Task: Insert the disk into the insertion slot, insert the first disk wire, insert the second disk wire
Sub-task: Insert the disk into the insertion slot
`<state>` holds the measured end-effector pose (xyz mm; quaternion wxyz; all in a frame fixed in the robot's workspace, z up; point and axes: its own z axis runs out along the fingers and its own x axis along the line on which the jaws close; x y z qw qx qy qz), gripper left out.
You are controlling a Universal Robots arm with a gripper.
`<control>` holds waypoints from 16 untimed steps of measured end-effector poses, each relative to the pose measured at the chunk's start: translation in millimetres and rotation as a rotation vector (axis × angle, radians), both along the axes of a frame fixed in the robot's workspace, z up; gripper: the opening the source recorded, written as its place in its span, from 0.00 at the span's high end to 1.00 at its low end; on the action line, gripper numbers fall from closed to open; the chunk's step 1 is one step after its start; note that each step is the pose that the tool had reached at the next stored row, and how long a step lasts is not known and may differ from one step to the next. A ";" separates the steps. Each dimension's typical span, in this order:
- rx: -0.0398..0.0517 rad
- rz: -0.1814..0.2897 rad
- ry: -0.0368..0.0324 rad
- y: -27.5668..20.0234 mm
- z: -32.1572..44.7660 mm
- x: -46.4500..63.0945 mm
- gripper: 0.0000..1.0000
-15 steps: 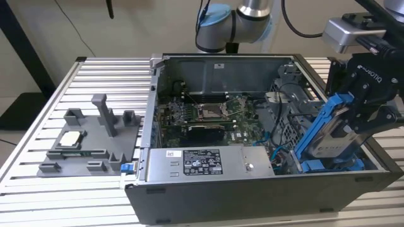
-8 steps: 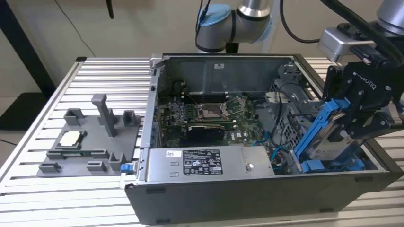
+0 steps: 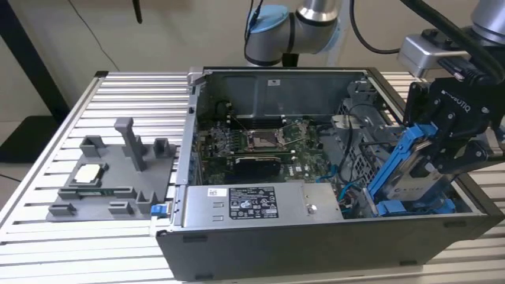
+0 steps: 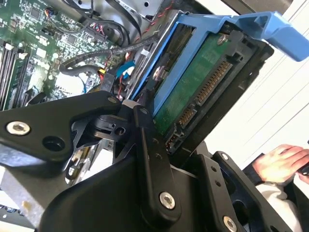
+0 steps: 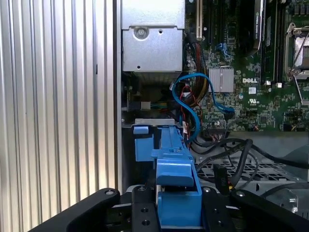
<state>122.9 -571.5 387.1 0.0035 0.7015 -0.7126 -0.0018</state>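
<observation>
Exterior view had the gripper (image 3: pixel 443 155) at 3 o'clock of the open computer case (image 3: pixel 316 251), its fingers (image 4: pixel 145 145) clenched on the disk (image 3: pixel 410 168). The disk stood tilted, its upper end leaning toward 1 o'clock. Its lower end sat down inside the case's 4 o'clock corner, with the silver box (image 3: pixel 252 204) at its 9 o'clock.

The case (image 3: pixel 316 248) sits on the table (image 3: pixel 71 251), a tray (image 3: pixel 110 174) on the exterior view's left of it. The disk (image 3: pixel 397 167) leans inside, at the exterior view's right.
</observation>
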 end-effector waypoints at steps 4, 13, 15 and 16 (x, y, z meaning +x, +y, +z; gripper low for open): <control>0.0000 0.000 0.0000 0.0 0.0 0.1 0.66; 0.0000 0.000 0.0006 0.0 10.0 0.1 0.59; -0.0001 0.000 0.0007 0.0 14.9 0.1 0.59; 0.0001 0.000 0.0007 0.0 17.4 0.1 0.59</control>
